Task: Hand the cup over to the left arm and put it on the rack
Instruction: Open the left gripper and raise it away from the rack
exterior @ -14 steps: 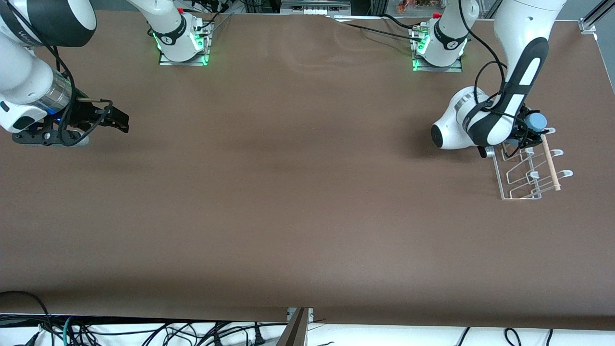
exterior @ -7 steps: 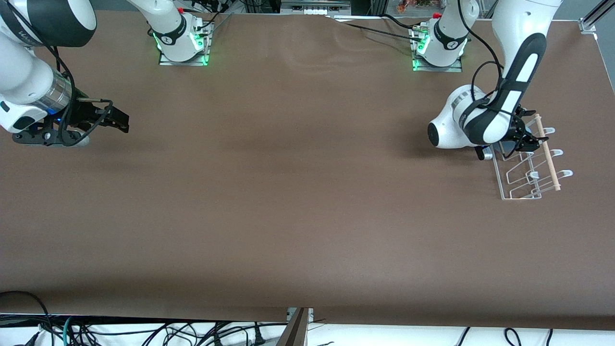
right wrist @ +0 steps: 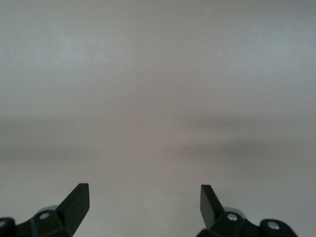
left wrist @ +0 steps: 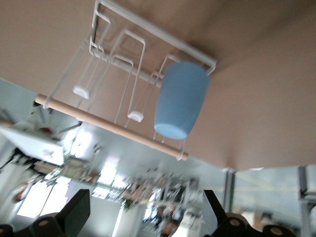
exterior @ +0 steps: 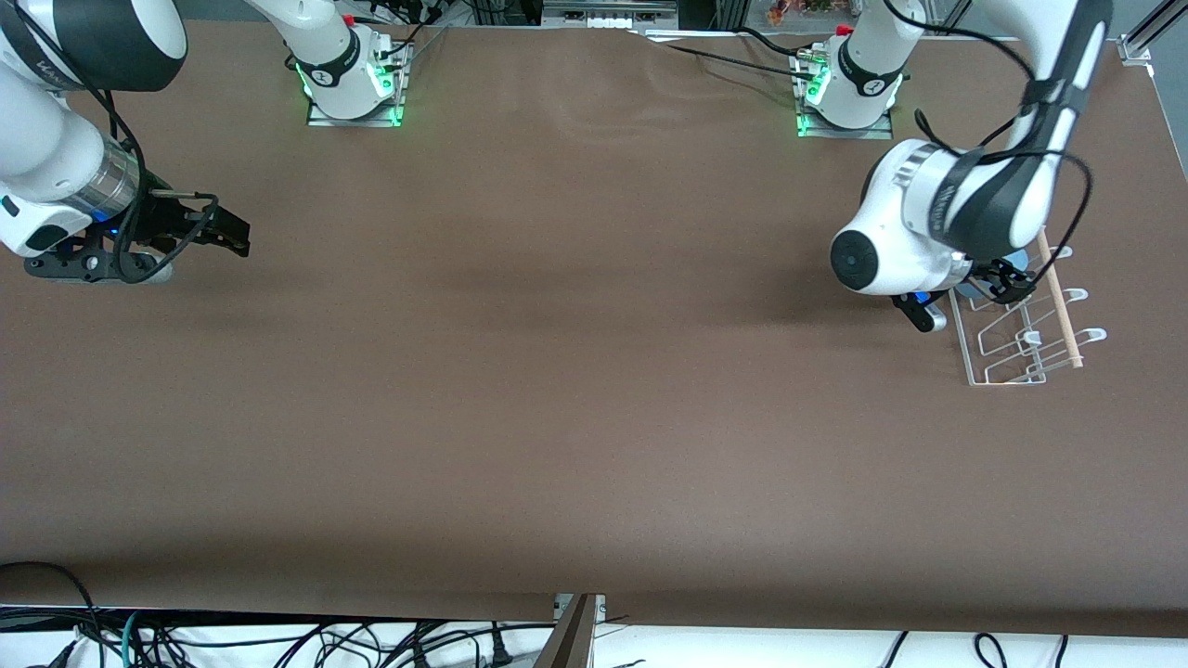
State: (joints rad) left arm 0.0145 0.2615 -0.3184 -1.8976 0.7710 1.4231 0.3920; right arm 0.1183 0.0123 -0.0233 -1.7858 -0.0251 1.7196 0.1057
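- While the cup lies on the rack, leaning among the looped pegs with one end toward the wooden dowel, treat it as placed; in the front view only a sliver of blue shows under the left arm's wrist.
- Judge it as light, stiff plastic with a smooth, tapering wall, so it could slip or roll off the wires if nudged. If you must take it again, close across the wall near the middle, not on the narrow end.
- No brand, label or writing can be read on the cup or the rack.
- Your left tool is spread wide and holds nothing; it is clear of the cup, over the rack's 12 o'clock end.
- You'll find the rack at about 3 o'clock on the bench, toward the left arm's end.
- Your right tool is also spread wide and empty; that arm waits at about 9 o'clock over bare bench.
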